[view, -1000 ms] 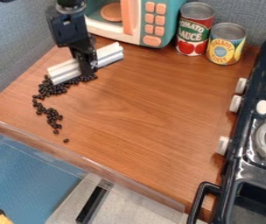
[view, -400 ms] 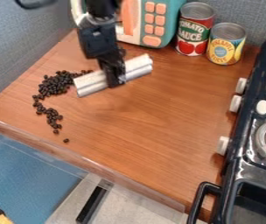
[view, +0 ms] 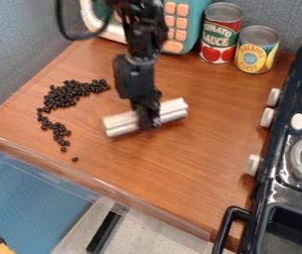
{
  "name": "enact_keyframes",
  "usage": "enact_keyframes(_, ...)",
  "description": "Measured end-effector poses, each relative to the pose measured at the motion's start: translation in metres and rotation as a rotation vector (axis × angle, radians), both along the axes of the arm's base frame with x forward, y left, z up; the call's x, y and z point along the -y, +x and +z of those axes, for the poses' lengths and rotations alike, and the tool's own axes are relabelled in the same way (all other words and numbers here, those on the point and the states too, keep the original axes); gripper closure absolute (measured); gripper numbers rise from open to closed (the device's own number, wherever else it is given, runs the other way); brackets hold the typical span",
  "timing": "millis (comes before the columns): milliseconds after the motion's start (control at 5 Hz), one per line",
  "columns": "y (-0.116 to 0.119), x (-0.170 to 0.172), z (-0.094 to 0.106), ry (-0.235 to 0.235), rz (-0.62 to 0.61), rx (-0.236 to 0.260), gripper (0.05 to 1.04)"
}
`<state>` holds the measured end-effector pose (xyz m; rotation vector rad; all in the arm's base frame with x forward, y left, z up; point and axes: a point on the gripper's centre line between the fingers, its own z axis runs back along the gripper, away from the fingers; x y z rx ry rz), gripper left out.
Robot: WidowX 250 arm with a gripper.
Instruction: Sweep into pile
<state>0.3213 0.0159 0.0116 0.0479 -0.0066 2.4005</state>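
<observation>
Has the white bar gripped near its middle in the black pincer, closed onto it, no wider than the part held. Sticks out to both sides, slanting up toward the view's right. Lies well apart from the black beans, strewn leftward on the wooden counter.

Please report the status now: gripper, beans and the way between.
Gripper closed on white sweeping bar, right of the beans. Dark beans in a curved trail, not one pile. Nothing between bar and beans.
</observation>
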Motion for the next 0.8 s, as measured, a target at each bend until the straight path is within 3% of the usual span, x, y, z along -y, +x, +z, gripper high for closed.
enact_keyframes(200,0.005,0.002,-0.005,0.017,-0.017,-0.008,0.689)
enact_keyframes(400,0.002,0.005,-0.008,0.032,-0.031,-0.034,0.623)
enact_keyframes(600,-0.01,0.011,-0.006,0.035,-0.063,-0.09,0.319)
enact_keyframes(800,-0.026,0.014,0.003,0.017,-0.074,-0.197,0.082)
